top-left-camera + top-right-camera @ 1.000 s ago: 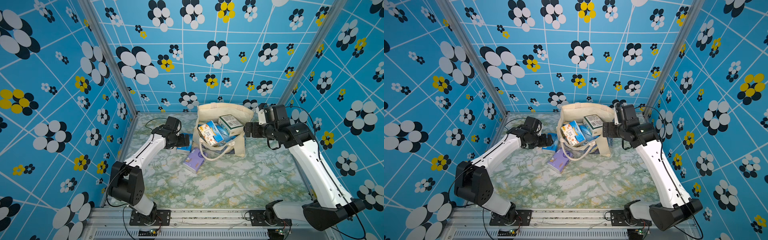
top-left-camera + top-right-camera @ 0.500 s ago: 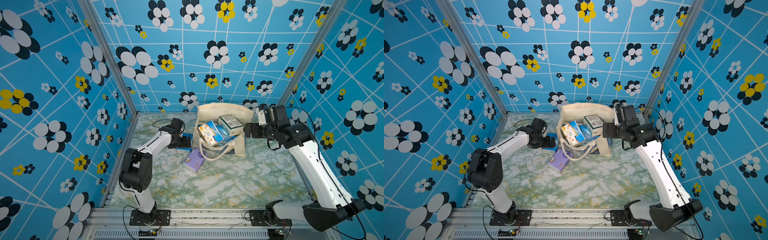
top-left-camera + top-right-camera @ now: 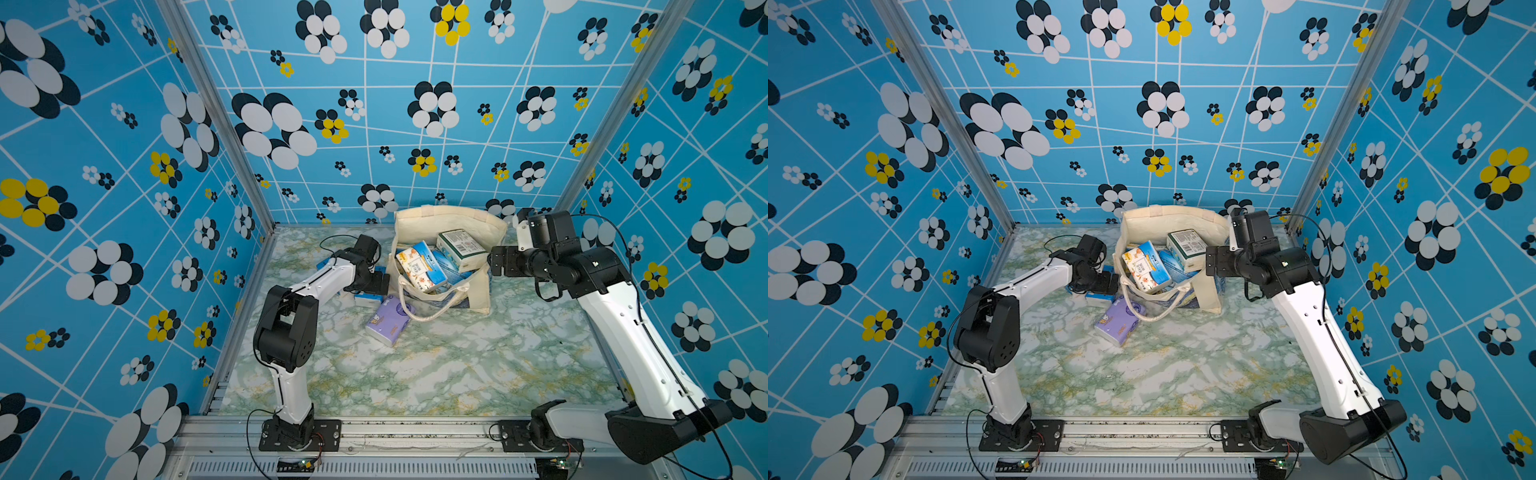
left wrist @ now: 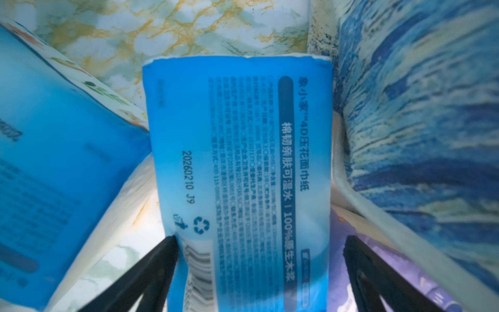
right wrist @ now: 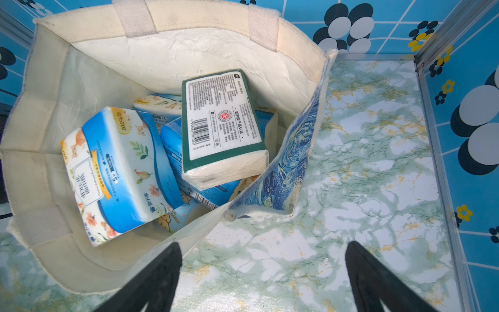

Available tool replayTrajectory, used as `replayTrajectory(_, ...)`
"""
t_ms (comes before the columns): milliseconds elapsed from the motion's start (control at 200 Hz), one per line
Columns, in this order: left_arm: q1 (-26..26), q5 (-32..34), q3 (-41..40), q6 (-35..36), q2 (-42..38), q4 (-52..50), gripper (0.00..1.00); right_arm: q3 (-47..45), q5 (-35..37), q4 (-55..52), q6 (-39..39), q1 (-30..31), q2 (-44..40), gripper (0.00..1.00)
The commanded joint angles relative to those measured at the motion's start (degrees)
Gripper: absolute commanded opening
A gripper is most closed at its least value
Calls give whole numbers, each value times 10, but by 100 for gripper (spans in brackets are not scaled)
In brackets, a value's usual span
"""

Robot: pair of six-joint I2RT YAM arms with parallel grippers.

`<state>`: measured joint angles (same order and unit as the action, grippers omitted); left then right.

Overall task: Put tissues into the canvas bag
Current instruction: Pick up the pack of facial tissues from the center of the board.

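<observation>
Okay, top views first. My left pincer [image 3: 380, 283] sits low over the marble table [image 3: 436, 374], spread wide, with the canvas bag [image 3: 478, 293] standing just ahead of it, mouth open. A blue pack [image 3: 368, 298] lies right under that pincer. A lilac pack [image 3: 388, 320] lies just beside it, at the foot of the bag. My right pincer [image 3: 496, 261] hangs at the opposite side of the bag, close to the rim. It is also spread, with nothing in it. Inside the bag the green-white pack [image 3: 461, 249] is nearest the right pincer. The flower-print pack [image 3: 419, 266] is on the side towards the left one.

Left wrist view next. The fingers [image 4: 159, 264] straddle the blue pack lengthwise. One fingertip touches the pack's edge, the other stands off it with a gap, so it's released, not clamped. The bag's blue swirl print rises just outside the free finger, and lilac wrap shows beneath it. A second blue pack [image 4: 54, 151] lies tilted outside the touching finger.

Right wrist view. This pincer is released too, its fingers [image 5: 372, 272] over bare marble, and only the bag's near rim comes close to one of them. Ahead of it the bag gapes. The green-white pack lies barcode up on top of blue ones, and the flower-print pack is tilted beside it.
</observation>
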<state>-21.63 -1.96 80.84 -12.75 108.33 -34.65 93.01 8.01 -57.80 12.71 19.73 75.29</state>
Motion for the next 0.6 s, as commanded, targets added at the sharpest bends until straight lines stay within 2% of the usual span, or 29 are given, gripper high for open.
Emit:
replayTrajectory(0, -6, 31, 5, 4, 15, 1, 99, -9, 1, 3, -3, -2, -10, 97)
replayTrajectory(95, -6, 40, 3, -4, 24, 2, 100, -9, -2, 6, -3, -2, -9, 97)
replayTrajectory(185, -7, 49, -1, -10, 30, 10, 96, -9, -4, 8, -2, -2, -8, 97)
replayTrajectory(490, -8, 51, -7, -20, 36, 12, 54, -9, -3, 11, -3, -2, -13, 97)
replayTrajectory(595, -3, 38, -22, -27, 2, 4, 49, -9, -3, 12, -2, -2, -15, 97)
